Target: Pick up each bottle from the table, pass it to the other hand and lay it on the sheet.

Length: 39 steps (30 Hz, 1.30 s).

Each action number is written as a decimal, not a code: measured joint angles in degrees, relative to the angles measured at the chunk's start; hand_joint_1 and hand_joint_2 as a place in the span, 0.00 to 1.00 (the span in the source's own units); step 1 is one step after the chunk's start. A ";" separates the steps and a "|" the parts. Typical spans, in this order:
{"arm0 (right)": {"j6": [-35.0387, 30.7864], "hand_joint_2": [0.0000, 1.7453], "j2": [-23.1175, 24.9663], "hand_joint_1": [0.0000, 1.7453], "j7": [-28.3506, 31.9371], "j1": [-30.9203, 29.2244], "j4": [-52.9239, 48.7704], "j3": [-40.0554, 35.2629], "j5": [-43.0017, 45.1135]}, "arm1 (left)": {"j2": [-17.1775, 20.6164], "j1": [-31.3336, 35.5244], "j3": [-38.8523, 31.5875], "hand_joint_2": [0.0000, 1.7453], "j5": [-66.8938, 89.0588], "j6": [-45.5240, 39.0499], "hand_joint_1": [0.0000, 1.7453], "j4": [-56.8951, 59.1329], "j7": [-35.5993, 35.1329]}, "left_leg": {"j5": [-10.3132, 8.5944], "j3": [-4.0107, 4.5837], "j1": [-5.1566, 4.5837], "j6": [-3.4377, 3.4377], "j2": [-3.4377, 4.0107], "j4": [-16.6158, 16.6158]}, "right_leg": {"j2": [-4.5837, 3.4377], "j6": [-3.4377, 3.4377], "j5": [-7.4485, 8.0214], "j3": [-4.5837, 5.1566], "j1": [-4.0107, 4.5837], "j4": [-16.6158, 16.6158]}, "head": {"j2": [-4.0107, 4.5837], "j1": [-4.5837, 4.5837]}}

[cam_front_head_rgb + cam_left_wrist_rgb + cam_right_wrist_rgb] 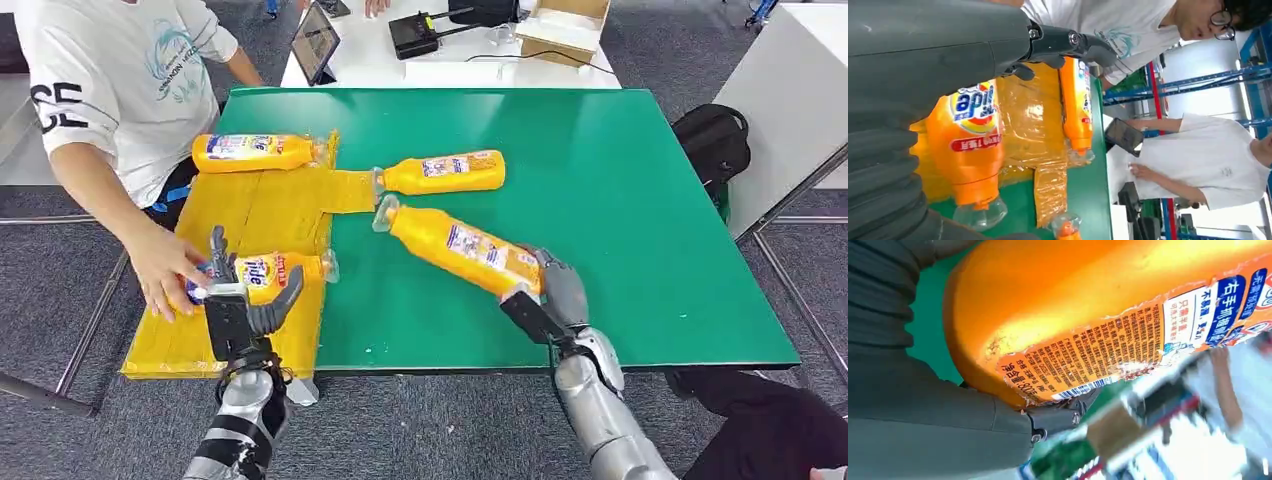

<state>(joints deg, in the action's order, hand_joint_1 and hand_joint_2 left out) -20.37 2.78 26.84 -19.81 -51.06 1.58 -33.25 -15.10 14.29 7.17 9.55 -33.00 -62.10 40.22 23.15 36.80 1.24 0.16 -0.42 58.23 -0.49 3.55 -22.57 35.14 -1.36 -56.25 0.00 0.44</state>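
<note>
Nearest the head camera, the left hand [243, 300] sits over the yellow sheet [262, 215] at the table's near left, its fingers spread around the lower bottle [272, 273], which lies flat on the sheet with its clear cap toward the green table [620, 190]; whether the fingers actually press the bottle cannot be told, though the wrist view shows the thumb and dark fingers [1068, 42] arched apart above its label. A person's hand [165, 268] touches the same bottle's base end from the left. To the right, the right hand [552, 290] clamps the base of another orange bottle [460, 247], which slants across the green surface with its cap pointing toward the sheet's edge; the right wrist view shows its orange body [1108, 305] and printed label tight against the grey thumb. Just beyond it a third bottle [443, 172] lies on the table, its cap end at a yellow strip [345, 190] that juts out from the sheet. A fourth bottle [255, 152] lies across the sheet's far edge. The person [110, 80] in a white T-shirt leans in at the left. Behind the green table stands a white table [440, 70] with a tablet [316, 42], a black box with cables [413, 35] and a cardboard box [562, 30]. A black bag [712, 140] lies on the grey floor to the right.
</note>
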 measured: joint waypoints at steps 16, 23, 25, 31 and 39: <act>2.09 1.00 3.10 1.00 4.85 5.81 -12.81 5.61 3.61 | -0.79 -0.91 -1.60 1.00 -4.24 12.08 0.00 0.66 0.00 | 0.00 0.05 0.00 0.00 -0.10 0.00 | 0.07 0.00 -0.02 0.04 0.00 0.01 | 0.00 0.04; 3.76 1.00 6.01 1.00 8.11 11.22 -19.55 4.54 3.50 | -3.24 -1.06 -2.71 1.00 -6.40 28.25 0.00 3.04 -1.16 | 0.01 0.15 0.00 0.00 -0.12 0.00 | 0.09 0.00 -0.06 0.12 0.00 0.01 | 0.00 0.06; 3.76 1.00 7.04 1.00 9.18 12.52 -21.02 3.64 3.39 | -3.78 -1.24 -1.93 1.00 -7.21 34.22 0.00 3.10 -2.41 | 0.02 0.16 0.00 0.00 -0.10 0.00 | 0.08 0.00 -0.05 0.12 0.00 0.01 | 0.00 0.02; 3.41 1.00 9.24 1.00 10.43 14.89 -22.55 1.57 3.35 | -3.83 -1.58 1.92 1.00 -8.41 39.02 0.00 2.56 -3.67 | 0.01 0.15 0.01 0.00 -0.08 0.00 | 0.07 0.00 -0.05 0.12 0.00 0.01 | 0.00 0.04; 3.30 1.00 9.38 1.00 10.43 15.22 -22.81 0.96 3.44 | -3.83 -1.91 2.89 1.00 -8.70 39.17 0.00 1.79 -3.98 | 0.01 0.15 0.00 0.00 -0.09 0.00 | 0.08 0.01 -0.04 0.11 0.00 0.01 | 0.00 0.04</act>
<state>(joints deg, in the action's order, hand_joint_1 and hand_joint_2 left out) -17.07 12.15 37.27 -4.59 -73.88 2.54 -29.81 -18.93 12.38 10.05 0.85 6.16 -60.30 36.24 23.15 36.95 1.24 0.16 -0.51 58.23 -0.41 3.56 -22.61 35.25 -1.37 -56.24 0.00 0.48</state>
